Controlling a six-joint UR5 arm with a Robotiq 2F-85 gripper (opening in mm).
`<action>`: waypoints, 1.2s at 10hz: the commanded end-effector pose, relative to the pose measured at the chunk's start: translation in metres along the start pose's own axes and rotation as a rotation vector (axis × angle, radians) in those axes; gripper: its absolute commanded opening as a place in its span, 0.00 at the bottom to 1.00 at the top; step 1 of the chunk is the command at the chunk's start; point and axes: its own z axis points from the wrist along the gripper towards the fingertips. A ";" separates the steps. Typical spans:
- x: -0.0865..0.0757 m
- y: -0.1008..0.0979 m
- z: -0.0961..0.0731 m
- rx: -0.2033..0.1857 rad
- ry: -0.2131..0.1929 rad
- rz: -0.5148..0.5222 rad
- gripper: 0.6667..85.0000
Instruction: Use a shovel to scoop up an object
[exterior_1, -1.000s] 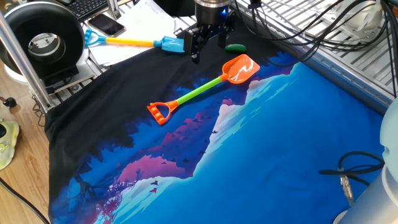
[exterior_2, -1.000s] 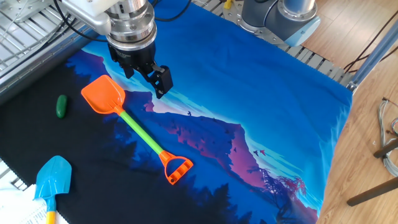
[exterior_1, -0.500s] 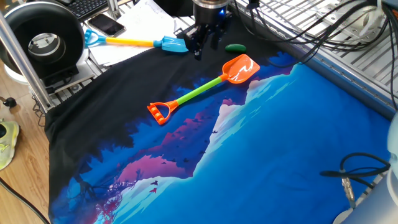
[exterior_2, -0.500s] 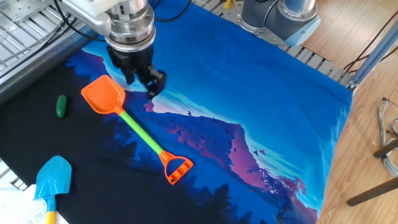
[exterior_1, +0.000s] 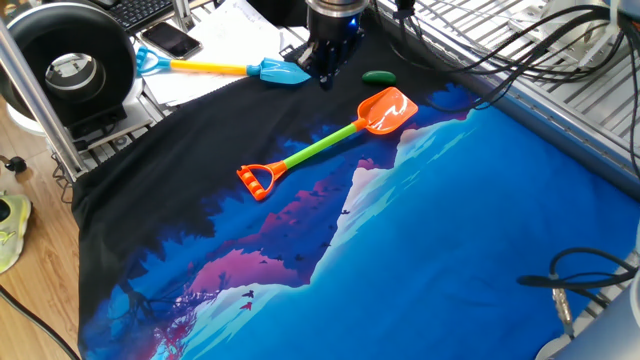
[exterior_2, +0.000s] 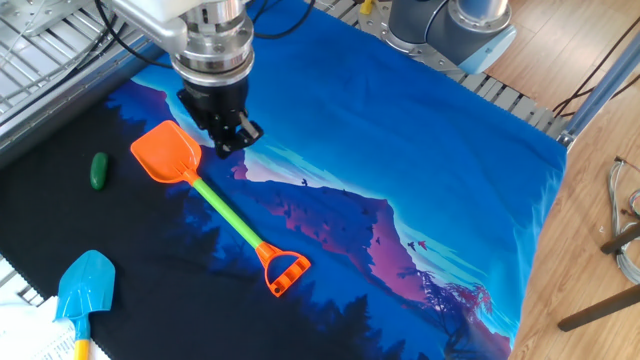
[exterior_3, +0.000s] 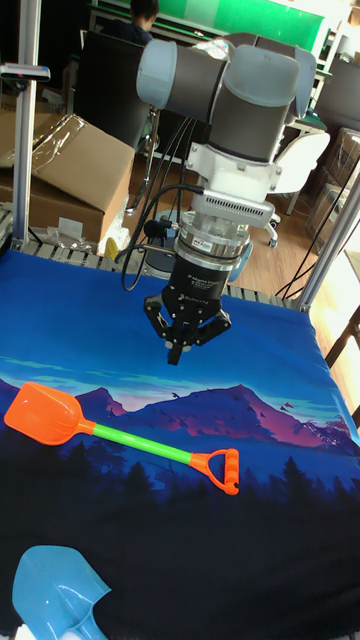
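Orange-bladed shovel (exterior_2: 213, 206) flat on cloth, gripper (exterior_2: 231, 143) closed empty above, no legible writing.

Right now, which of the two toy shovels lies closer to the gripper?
The orange-bladed shovel with the lime-green shaft; its blade lies just beside the gripper. The blue-bladed shovel sits off at the cloth's edge.

A robotics lab: metal wire racking (exterior_1: 560, 90) strung with cables (exterior_1: 480, 45), a keyboard (exterior_1: 140, 12) and phone (exterior_1: 170, 40) at the far left, cardboard boxes (exterior_3: 75, 165) (behind the table) on a wooden floor (exterior_2: 590, 210)
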 end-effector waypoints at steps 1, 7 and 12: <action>0.019 0.029 -0.011 -0.102 0.045 -0.218 0.01; 0.005 -0.008 -0.010 0.059 0.009 -0.984 0.05; -0.008 -0.017 0.022 0.101 0.023 -1.340 0.49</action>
